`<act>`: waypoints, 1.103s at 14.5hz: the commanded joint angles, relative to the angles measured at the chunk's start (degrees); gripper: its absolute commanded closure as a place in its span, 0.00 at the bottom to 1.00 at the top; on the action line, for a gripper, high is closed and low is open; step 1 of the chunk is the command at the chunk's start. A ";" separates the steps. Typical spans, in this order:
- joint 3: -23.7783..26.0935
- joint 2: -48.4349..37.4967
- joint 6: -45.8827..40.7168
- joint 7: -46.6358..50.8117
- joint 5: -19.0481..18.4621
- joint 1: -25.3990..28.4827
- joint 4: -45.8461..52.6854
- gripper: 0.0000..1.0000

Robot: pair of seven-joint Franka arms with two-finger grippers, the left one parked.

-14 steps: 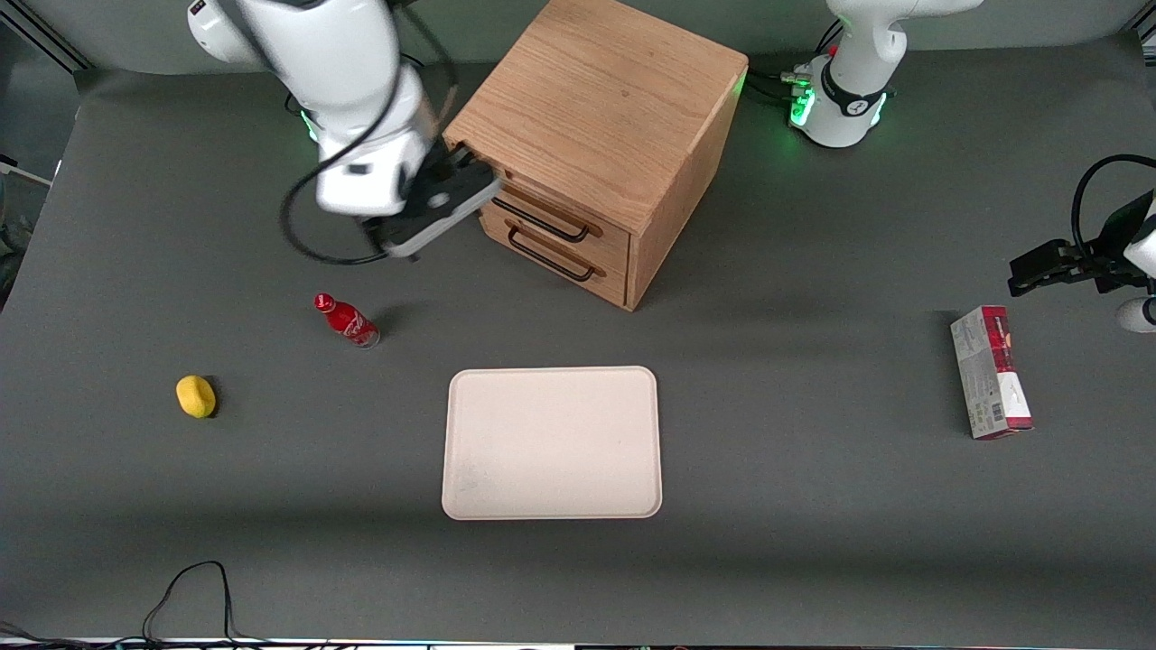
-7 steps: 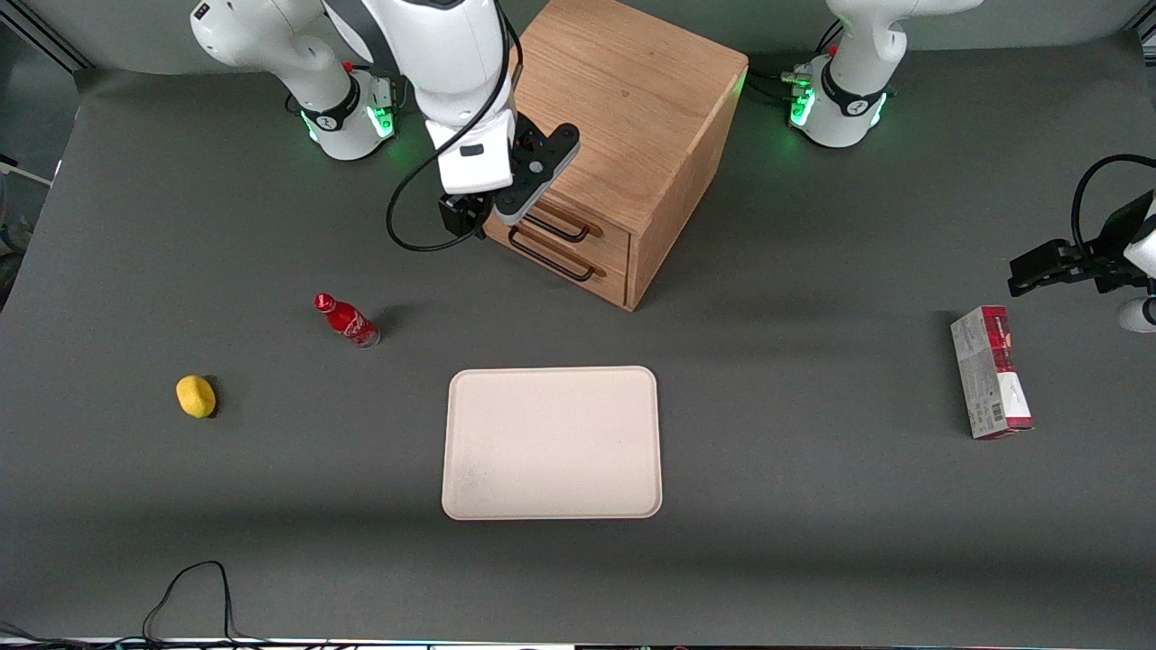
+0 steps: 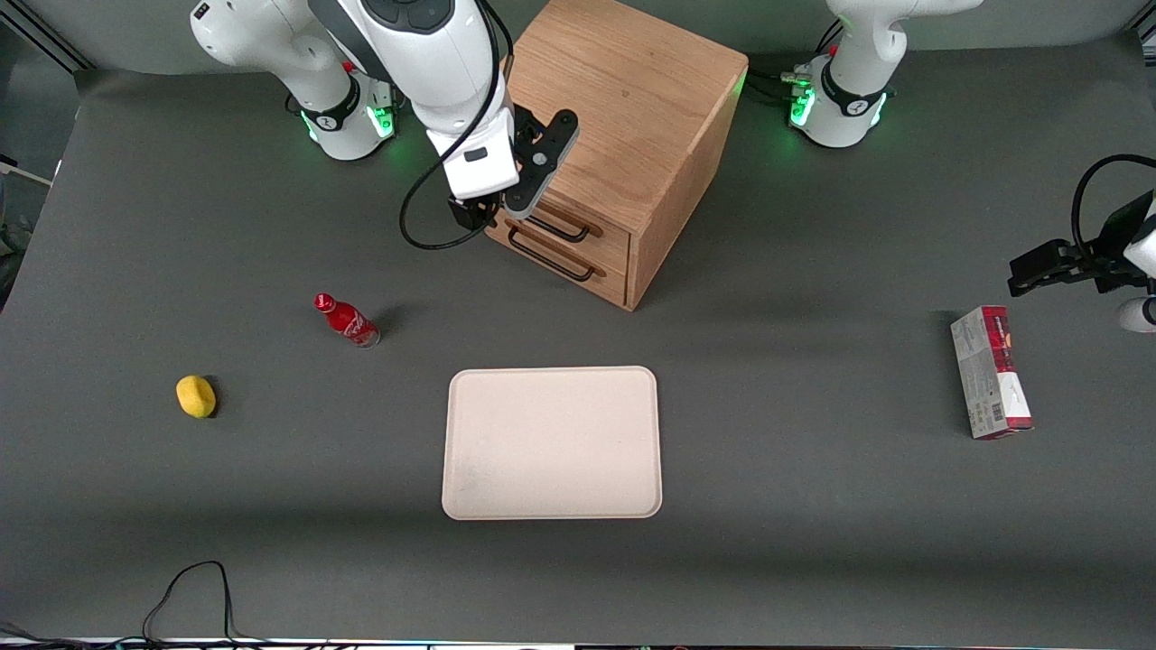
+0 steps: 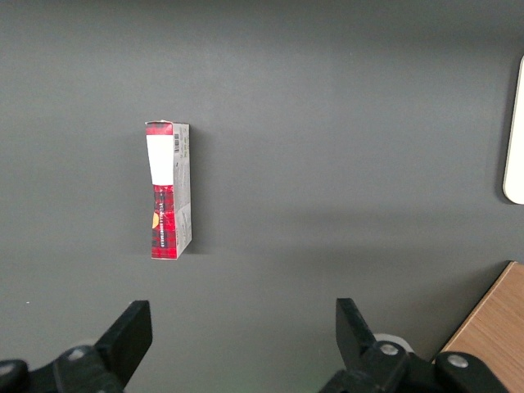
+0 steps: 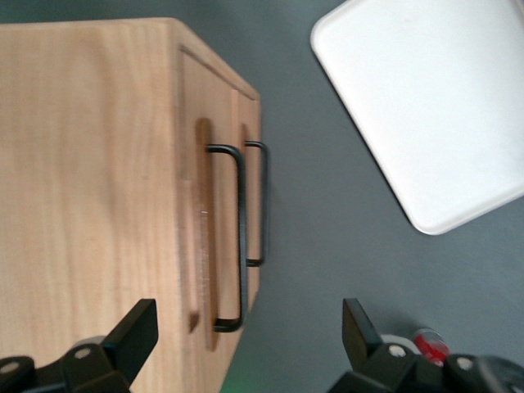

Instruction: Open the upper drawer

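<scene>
Overhead, gripper (image 3: 508, 209) pointing down, fingers (image 5: 136, 329) spread, upper drawer (image 3: 553, 219) shut

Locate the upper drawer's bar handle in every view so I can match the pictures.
Front view: upper drawer handle on the cabinet front, partly hidden under the hand.
Right wrist view: the bar nearer the cabinet top; hand fingers open, not touching.
Left wrist view: not in it.
Shared landmark: the beige tray.

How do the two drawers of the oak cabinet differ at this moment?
The upper drawer's dark bar handle lies directly below the open black two-finger gripper; the lower drawer's matching handle sits nearer the table and away from it. Both wood-fronted drawers of the light oak box cabinet are shut.
</scene>
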 commanded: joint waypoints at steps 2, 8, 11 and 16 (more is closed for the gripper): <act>-1.21 -0.67 -1.53 -3.47 3.38 -0.62 -0.21 0.00; -2.18 -0.94 0.13 -2.76 2.77 -0.44 -3.10 0.00; -2.18 -1.29 4.69 -2.33 2.50 -0.27 -7.40 0.00; -2.18 -1.55 10.67 -1.97 2.41 1.31 -13.21 0.00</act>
